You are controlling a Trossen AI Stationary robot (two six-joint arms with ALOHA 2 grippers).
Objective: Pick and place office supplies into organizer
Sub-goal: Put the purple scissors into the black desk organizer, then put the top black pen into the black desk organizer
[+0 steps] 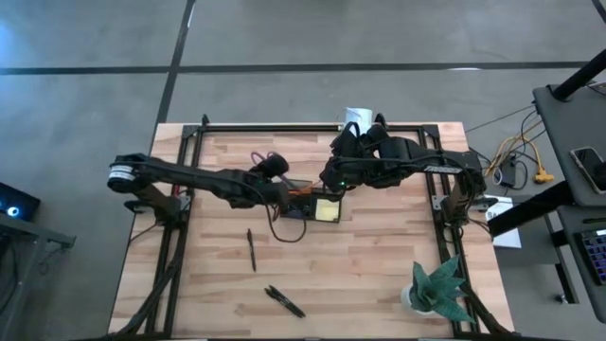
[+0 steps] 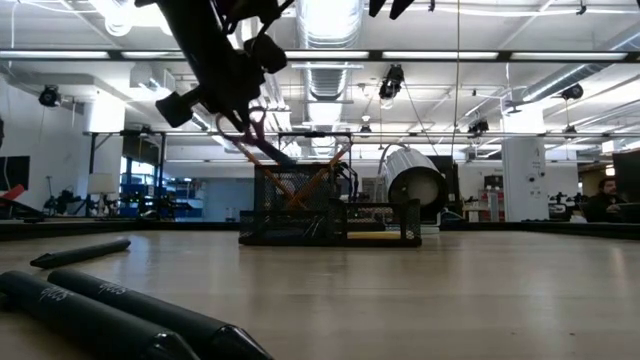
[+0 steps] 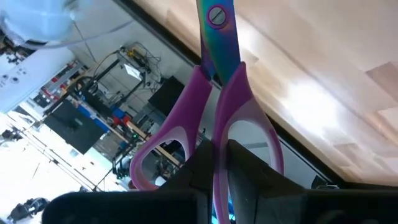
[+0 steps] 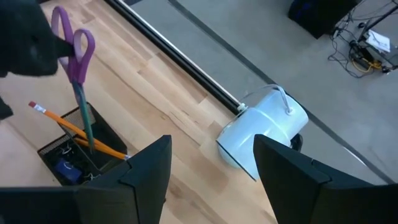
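The purple-handled scissors [image 4: 78, 68] hang blades down over the black mesh organizer [image 4: 59, 155]. Their blade tips reach down into the compartment where the orange pencil [image 4: 74, 127] leans. My left gripper [image 4: 59, 45] is shut on one of the scissors' handles, above the organizer [image 1: 305, 206] at mid-table. A yellow sticky-note pad [image 1: 329, 210] lies in the organizer's right part. My right gripper [image 4: 211, 168] hovers open and high, just beyond the organizer on its far right, with nothing between its fingers. Two black pens [image 1: 252, 249] [image 1: 284, 300] lie on the table nearer the front. My left gripper pinches the scissors by the inner side of one purple handle loop, with one finger [image 3: 189, 177] on either side of it. The fingers slant down from the table's left. The scissors hang blades down, tips inside the organizer; whether they touch its bottom I cannot tell.
A white cylinder [image 1: 357, 117] lies on its side at the table's far edge behind the organizer. A green spiky plant [image 1: 437, 288] stands at the near right corner. Black frame rails [image 1: 180, 237] run along the table's left, right and far sides.
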